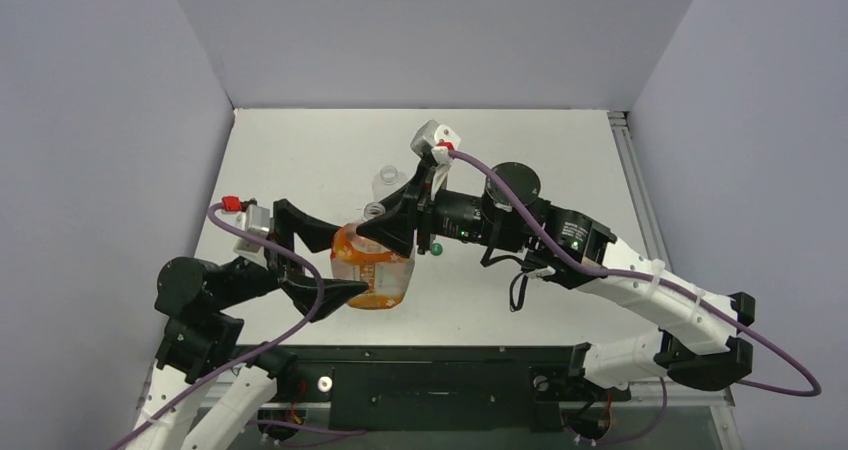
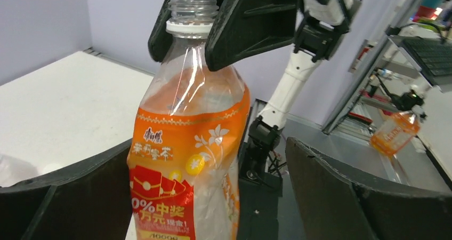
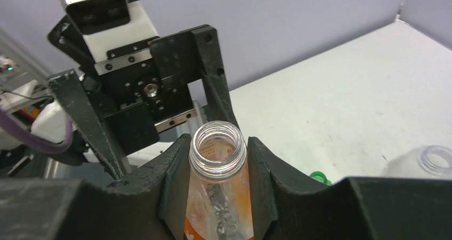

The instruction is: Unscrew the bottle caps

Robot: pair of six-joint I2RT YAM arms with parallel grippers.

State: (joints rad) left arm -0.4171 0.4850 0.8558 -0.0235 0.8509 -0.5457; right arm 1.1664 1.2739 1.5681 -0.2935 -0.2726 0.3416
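The squat orange bottle [image 1: 372, 270] is held upright high above the table, its mouth [image 3: 217, 144] bare with no cap and a white ring [image 2: 186, 28] under the thread. My right gripper [image 1: 385, 228] [image 3: 218, 168] is shut on its neck from the side. My left gripper [image 1: 318, 260] [image 2: 213, 197] is open. Its fingers [image 2: 362, 197] stand either side of the bottle's labelled body [image 2: 176, 160], the right one well apart from it. A small green cap [image 1: 436, 249] [image 3: 318, 177] lies on the table just right of the bottle.
A clear bottle [image 1: 390, 182] [image 3: 426, 162] with an open mouth stands behind the orange one. Purple cables [image 1: 620, 270] trail from both wrists. The white table [image 1: 300, 160] ends at grey walls on three sides, with the black base rail [image 1: 420, 380] in front.
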